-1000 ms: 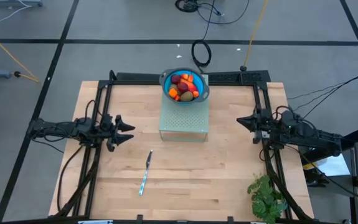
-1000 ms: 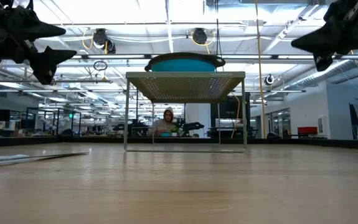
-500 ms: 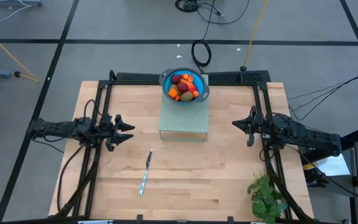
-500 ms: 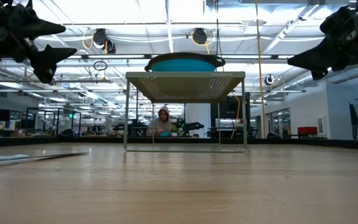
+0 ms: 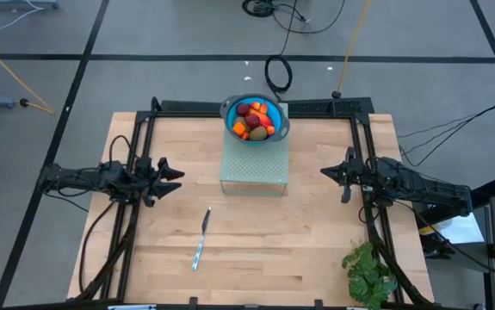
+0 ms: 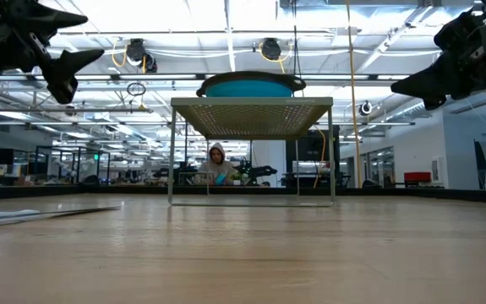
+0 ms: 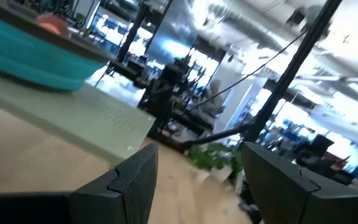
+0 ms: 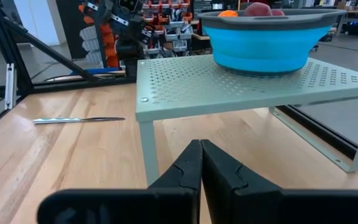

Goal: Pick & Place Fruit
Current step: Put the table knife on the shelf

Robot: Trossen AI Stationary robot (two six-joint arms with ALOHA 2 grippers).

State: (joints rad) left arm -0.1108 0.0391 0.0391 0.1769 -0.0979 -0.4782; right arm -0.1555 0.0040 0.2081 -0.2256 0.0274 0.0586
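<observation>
Toy fruit is sitting heaped in a blue bowl at the frame's upper centre; left claw hovering parted, right claw pinched shut, both empty; the pieces look light, hard, best pinched across their middles

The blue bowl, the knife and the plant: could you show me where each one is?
blue bowl (image 8: 263,43): right wrist view, on its blue side wall.
knife (image 5: 201,238): high view, mid-length of the knife.
plant (image 5: 369,274): high view, on the leaves at the table's near right corner.
</observation>
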